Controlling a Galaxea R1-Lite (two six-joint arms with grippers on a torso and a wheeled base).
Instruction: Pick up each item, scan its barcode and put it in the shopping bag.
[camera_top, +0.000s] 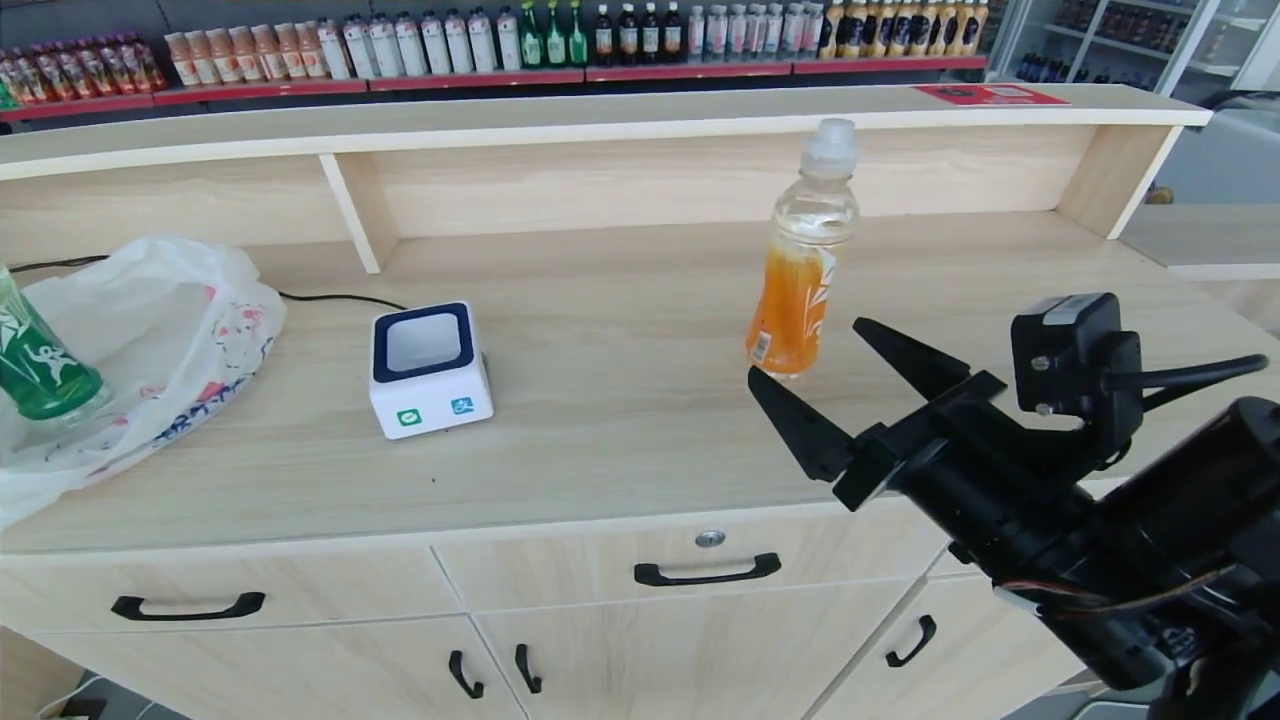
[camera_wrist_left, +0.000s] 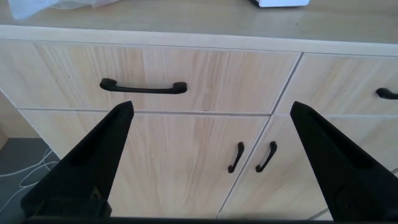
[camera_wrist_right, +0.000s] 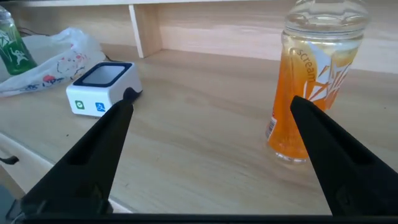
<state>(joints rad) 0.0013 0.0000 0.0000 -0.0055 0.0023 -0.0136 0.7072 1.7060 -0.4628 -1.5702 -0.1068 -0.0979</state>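
The wooden counter (camera_top: 620, 430) runs across the whole head view, with a raised back shelf and with drawers and cupboard doors in its front.

On its left end lies the shopping bag (camera_top: 190, 330), of thin white plastic and crumpled; its lower left part is cut off by the picture edge.

The right gripper (camera_top: 805, 347) hangs over the right front part of the counter. Its two black fingers are spread wide and have hold of nothing; they point at the orange drink bottle (camera_top: 795, 290), which is just beyond the fingertips and apart from them.

The left gripper (camera_wrist_left: 211, 106) is below the counter edge, in front of a drawer handle (camera_wrist_left: 143, 87). It is also spread wide, with nothing between the fingers.

The orange drink bottle stands upright on the right half of the counter – long axis vertical, white cap up. The drink fills about the lower half. A barcode shows low on the side toward the robot. In the right wrist view its top is cut off.

The white scanner box (camera_top: 428, 368), with a dark blue frame around its window, sits between bag and bottle, well apart from the bottle.

A green bottle (camera_top: 40, 370) is at the bag's left side – partly cut off, and I cannot tell if it is inside the bag.

A black cable (camera_top: 340, 297) runs from behind the bag toward the scanner.
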